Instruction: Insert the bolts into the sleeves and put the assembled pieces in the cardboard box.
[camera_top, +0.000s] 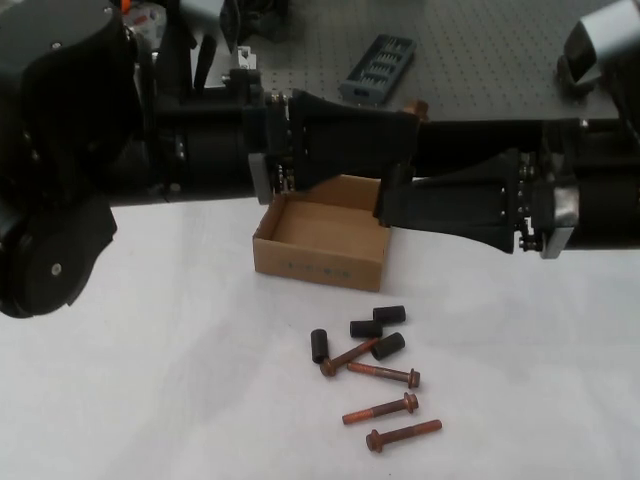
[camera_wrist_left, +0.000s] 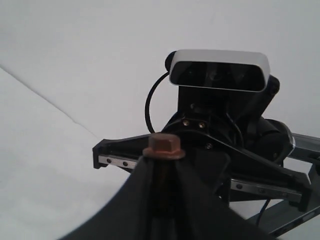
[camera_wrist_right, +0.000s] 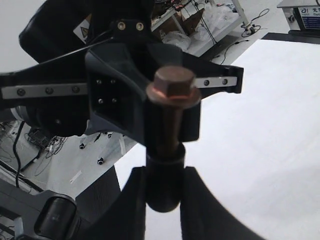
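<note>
Above the cardboard box, my left gripper comes in from the left, shut on a rusty bolt just under its hex head. In the left wrist view that bolt head sits at my closed fingertips. My right gripper comes in from the right, shut on a black sleeve. The bolt stands out of this sleeve, its shaft running down into it. Several loose bolts and black sleeves lie on the white cloth in front of the box.
The open box has nothing visible inside. Behind it lies a dark perforated bench top with a black ribbed holder. Both arms span the middle of the high view. White cloth lies bare at the left and front.
</note>
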